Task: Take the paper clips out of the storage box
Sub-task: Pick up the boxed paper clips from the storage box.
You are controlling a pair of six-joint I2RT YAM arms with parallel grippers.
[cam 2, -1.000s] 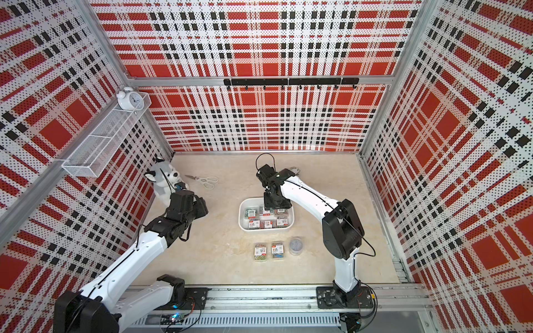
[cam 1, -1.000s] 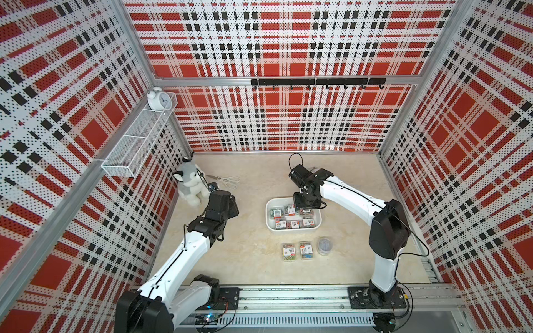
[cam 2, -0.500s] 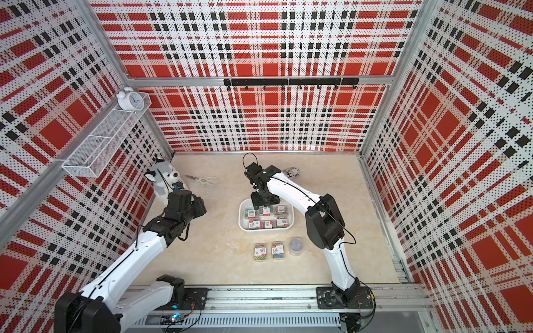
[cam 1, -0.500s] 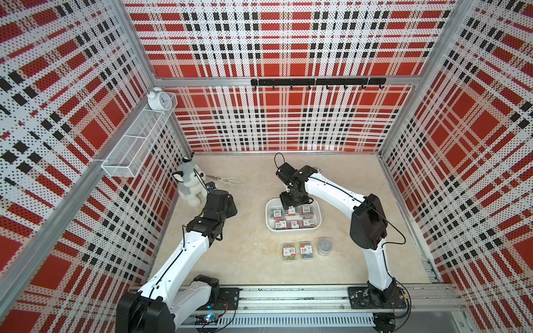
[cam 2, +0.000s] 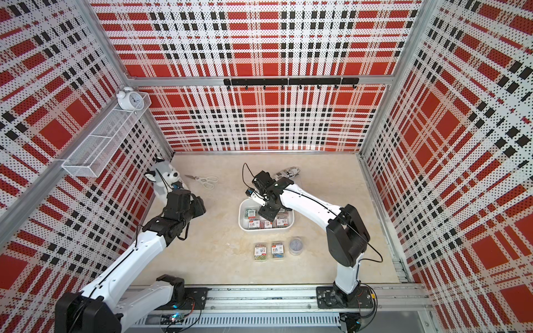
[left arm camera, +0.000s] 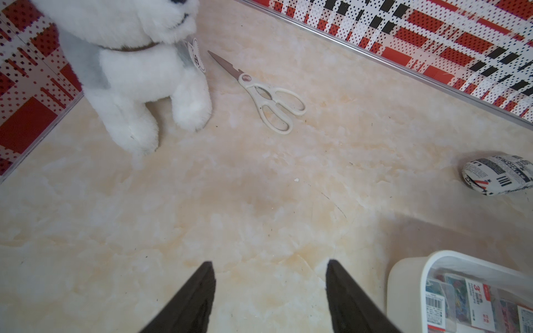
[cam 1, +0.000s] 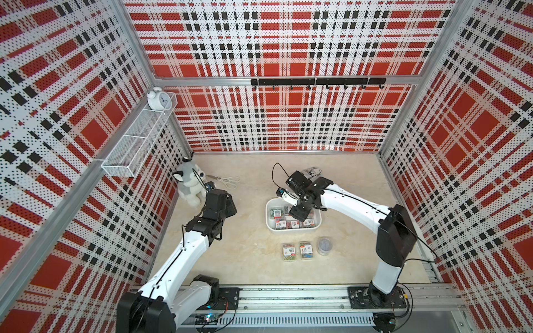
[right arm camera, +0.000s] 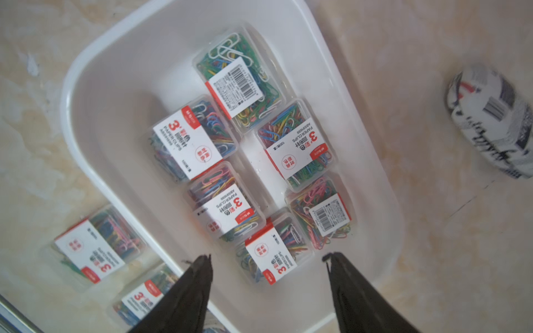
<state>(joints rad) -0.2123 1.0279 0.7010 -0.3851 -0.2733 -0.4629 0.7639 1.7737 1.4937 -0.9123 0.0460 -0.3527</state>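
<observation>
The white storage box (cam 1: 269,219) (cam 2: 242,217) (right arm camera: 86,144) sits mid-table and holds several clear cases of coloured paper clips (right arm camera: 190,141). My right gripper (right arm camera: 268,258) (cam 1: 298,214) hangs open above the box. Nothing is between its fingers, and one labelled case (right arm camera: 271,248) lies just beyond its tips. In both top views, two more cases (cam 1: 289,251) (cam 2: 260,251) and a round clear tub (cam 1: 324,245) (cam 2: 296,245) stand on the table in front of the box. My left gripper (left arm camera: 269,263) (cam 1: 230,206) is open over bare table, left of the box's corner (left arm camera: 409,265).
A plush husky (cam 1: 190,183) (left arm camera: 138,72) and white scissors (cam 1: 227,181) (left arm camera: 268,98) lie at the back left. A black-and-white printed pouch (cam 1: 313,172) (right arm camera: 490,121) lies behind the box. On the left wall hangs a wire basket (cam 1: 135,144) with an alarm clock (cam 1: 157,99).
My right gripper has swung left and then come forward over the middle of the box, and its jaws have widened. The left arm has barely moved.
</observation>
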